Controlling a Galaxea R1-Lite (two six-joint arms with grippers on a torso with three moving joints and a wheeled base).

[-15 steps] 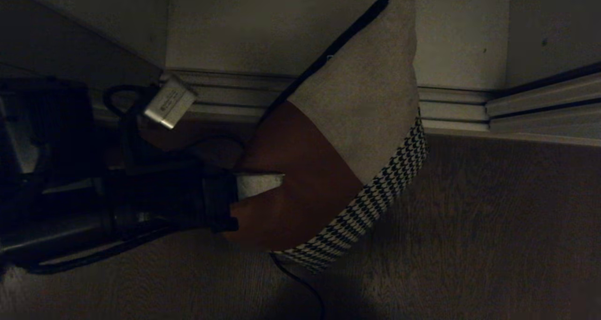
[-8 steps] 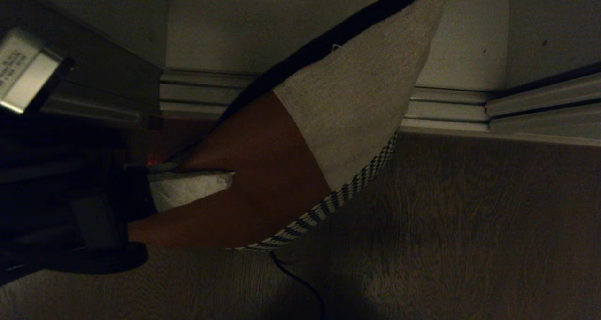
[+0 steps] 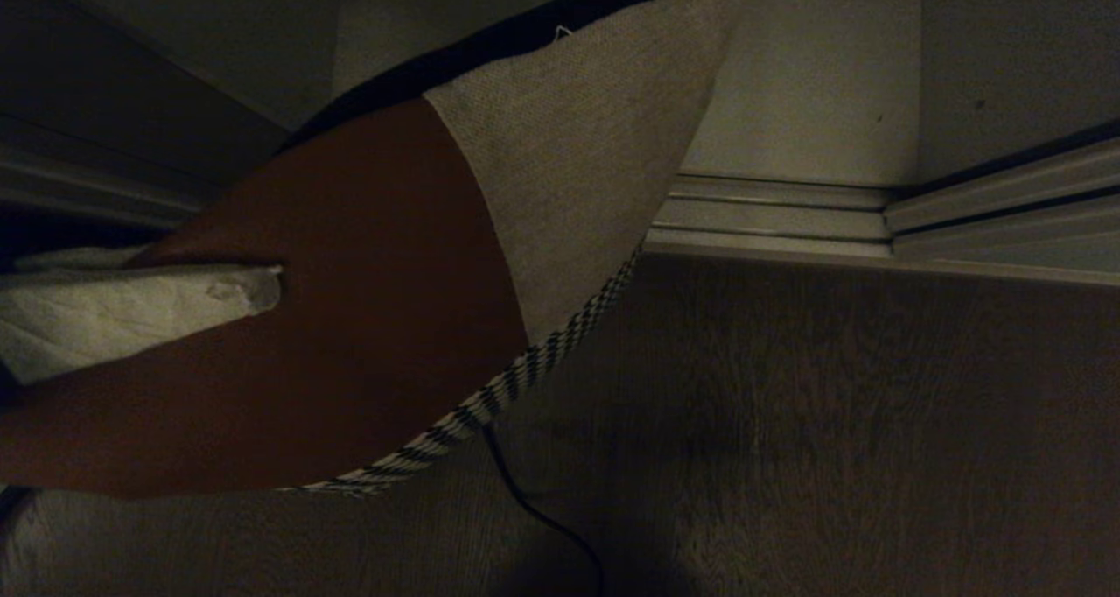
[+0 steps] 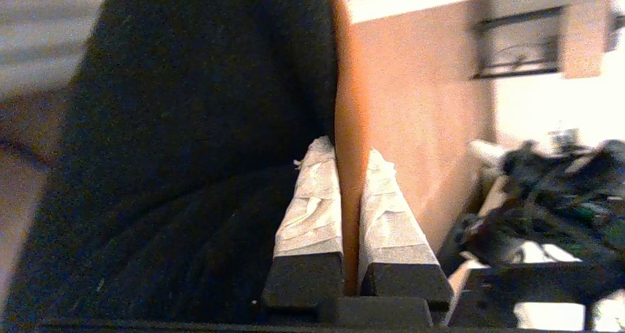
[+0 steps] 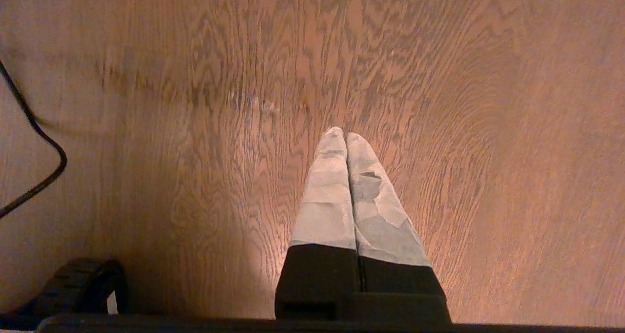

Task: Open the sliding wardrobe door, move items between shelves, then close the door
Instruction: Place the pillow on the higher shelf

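Note:
The cushion, with brown and beige blocks and a houndstooth edge, hangs tilted above the floor at the left of the head view. My left gripper is shut on its brown edge. One white-wrapped finger lies across the brown block; the other is hidden behind the cushion. In the left wrist view the cushion's dark back fills one side. My right gripper is shut and empty above the wood floor. Pale panels rise behind the floor track; I cannot tell door from shelves.
A ribbed metal floor track runs across the back and angles forward on the right. Wood-grain floor spreads in front of it. A thin black cable lies on the floor below the cushion.
The cushion and my left gripper have risen toward the camera and moved left, so the arm and the small silver box have left the view. The whole scene has shifted slightly.

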